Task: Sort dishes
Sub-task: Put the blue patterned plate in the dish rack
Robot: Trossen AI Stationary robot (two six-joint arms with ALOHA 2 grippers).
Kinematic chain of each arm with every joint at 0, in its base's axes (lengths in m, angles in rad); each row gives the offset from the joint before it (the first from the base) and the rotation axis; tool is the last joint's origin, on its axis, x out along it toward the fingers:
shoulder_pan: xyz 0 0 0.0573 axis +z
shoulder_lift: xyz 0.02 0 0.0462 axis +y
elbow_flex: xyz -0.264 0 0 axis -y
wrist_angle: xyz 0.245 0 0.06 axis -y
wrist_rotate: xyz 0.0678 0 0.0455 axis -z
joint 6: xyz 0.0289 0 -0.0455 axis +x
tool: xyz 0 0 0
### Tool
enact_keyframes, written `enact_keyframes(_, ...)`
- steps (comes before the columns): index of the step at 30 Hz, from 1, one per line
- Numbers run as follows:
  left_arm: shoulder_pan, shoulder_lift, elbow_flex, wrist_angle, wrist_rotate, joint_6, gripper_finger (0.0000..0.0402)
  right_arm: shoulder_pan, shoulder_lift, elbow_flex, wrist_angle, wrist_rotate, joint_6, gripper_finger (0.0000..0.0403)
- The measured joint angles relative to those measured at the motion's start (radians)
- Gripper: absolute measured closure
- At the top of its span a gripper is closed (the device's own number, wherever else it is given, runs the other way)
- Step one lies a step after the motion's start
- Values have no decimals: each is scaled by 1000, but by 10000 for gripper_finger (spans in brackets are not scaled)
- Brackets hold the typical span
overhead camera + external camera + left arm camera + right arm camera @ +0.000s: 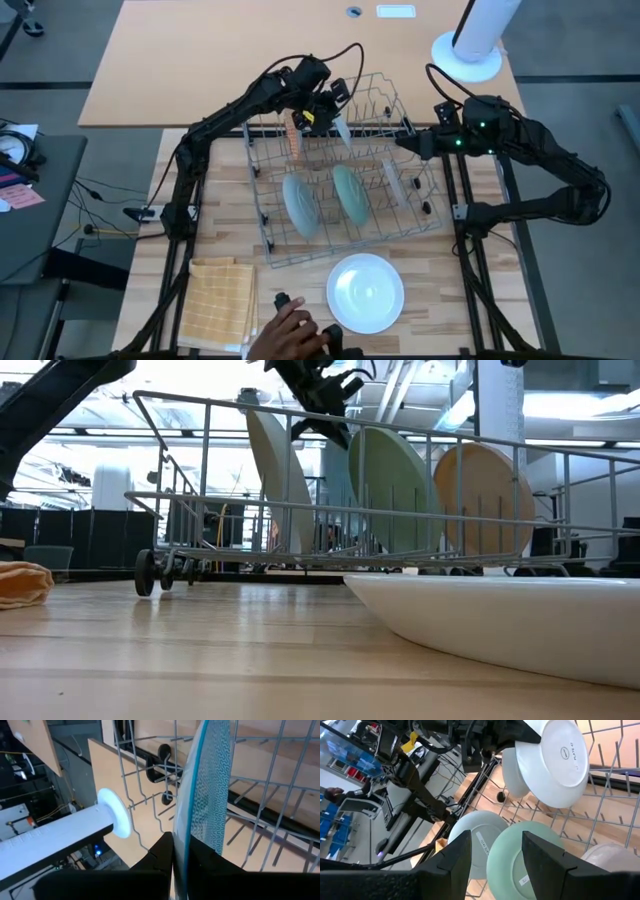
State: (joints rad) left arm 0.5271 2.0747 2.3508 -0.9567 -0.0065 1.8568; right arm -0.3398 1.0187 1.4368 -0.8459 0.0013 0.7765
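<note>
Left gripper (338,118): over the far side of the grey wire rack (300,250), its two dark fingers (162,852) clamped on the rim of a plate with a blue patterned face (210,795), held edge-up above the tines.
Held plate: its white back (560,755) shows in the right wrist view; it hangs in the air, not yet seated in a slot.
Right gripper (405,143): waits at the rack's right edge with its fingers (547,857) apart, holding nothing.
Racked dishes: two pale teal-green plates (300,203) stand on edge mid-rack, a paler one (393,180) further right, and an orange-red one (292,133) just beside the left gripper.
Loose dish: a white plate (366,292) lies flat on the table, in front of the rack.
Person: a hand (290,332) rests at the near table edge, beside the yellow checked cloth (218,298).
Risk, tines: I'd guess the rim could land on a wire instead of between two, so the plate tips once let go.
Risk, neighbours: a tilted descent might knock the orange-red plate.
Risk, grip: a thin edge hold may slip if the wrist twists.
</note>
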Motion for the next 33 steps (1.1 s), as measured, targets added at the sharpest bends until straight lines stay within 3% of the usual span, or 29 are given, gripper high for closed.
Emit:
enact_keyframes(19,83,3,-19,-18,107,-53,381,-29,0,0,13,-2,10,228)
enact_keyframes(26,80,7,-109,35,104,-29,381,-20,0,0,13,-2,26,228)
enact_keyframes(33,80,6,-114,37,98,-31,381,-12,0,0,12,-3,28,228)
